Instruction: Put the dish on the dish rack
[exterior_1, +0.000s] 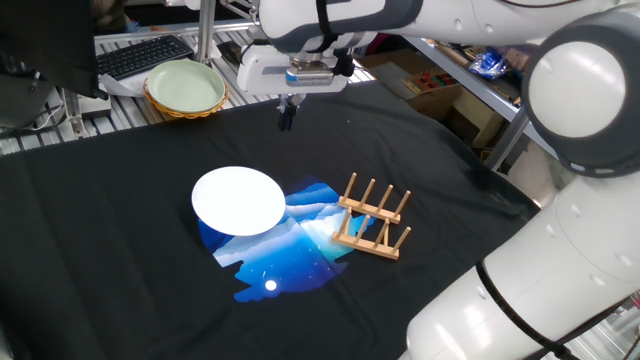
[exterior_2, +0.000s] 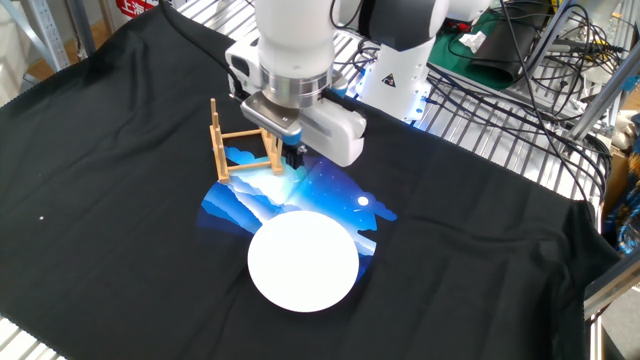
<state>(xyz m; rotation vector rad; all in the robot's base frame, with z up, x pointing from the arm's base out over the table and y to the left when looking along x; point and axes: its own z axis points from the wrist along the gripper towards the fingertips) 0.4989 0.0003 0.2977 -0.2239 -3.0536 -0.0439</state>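
Note:
The white round dish (exterior_1: 239, 200) lies flat on the black cloth, partly over a blue printed patch; it also shows in the other fixed view (exterior_2: 303, 260). The small wooden dish rack (exterior_1: 373, 220) stands to its right, empty, and is seen in the other view (exterior_2: 243, 150) too. My gripper (exterior_1: 287, 113) hangs in the air above the cloth behind the dish, well apart from dish and rack. Its dark fingers look closed together with nothing between them (exterior_2: 293, 155).
A pale green bowl with a woven yellowish rim (exterior_1: 185, 87) sits at the back left edge, next to a keyboard (exterior_1: 145, 55). Metal shelving and cables (exterior_2: 500, 60) surround the table. The arm's white links (exterior_1: 585, 110) stand at the right.

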